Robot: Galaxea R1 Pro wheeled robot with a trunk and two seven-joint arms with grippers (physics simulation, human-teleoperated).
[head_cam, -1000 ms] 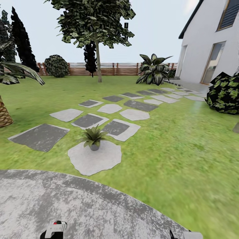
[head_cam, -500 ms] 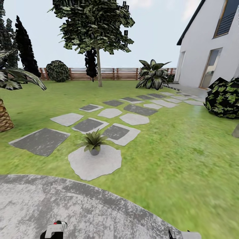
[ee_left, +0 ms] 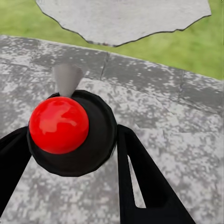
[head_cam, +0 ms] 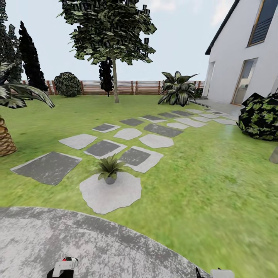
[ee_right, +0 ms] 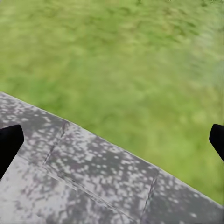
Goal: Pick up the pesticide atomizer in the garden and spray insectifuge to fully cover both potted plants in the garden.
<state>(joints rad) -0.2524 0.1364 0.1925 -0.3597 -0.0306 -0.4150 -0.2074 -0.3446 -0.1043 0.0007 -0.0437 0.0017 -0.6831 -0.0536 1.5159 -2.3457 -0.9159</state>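
Lawn (head_cam: 216,185), 1 potted plant (head_cam: 109,168), left hand (ee_left: 74,154) holding 1 atomizer (ee_left: 70,133), right hand (ee_right: 112,140) wide

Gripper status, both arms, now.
Left gripper: shut on the pesticide atomizer.
Right gripper: open, holding nothing.

tree (head_cam: 112,34) mid-lawn | white house (head_cam: 247,65) at right | broad-leaved bush (head_cam: 178,88) by wooden fence (head_cam: 131,87) | palm trunk (head_cam: 5,139) at left | dark shrub (head_cam: 260,116) near house
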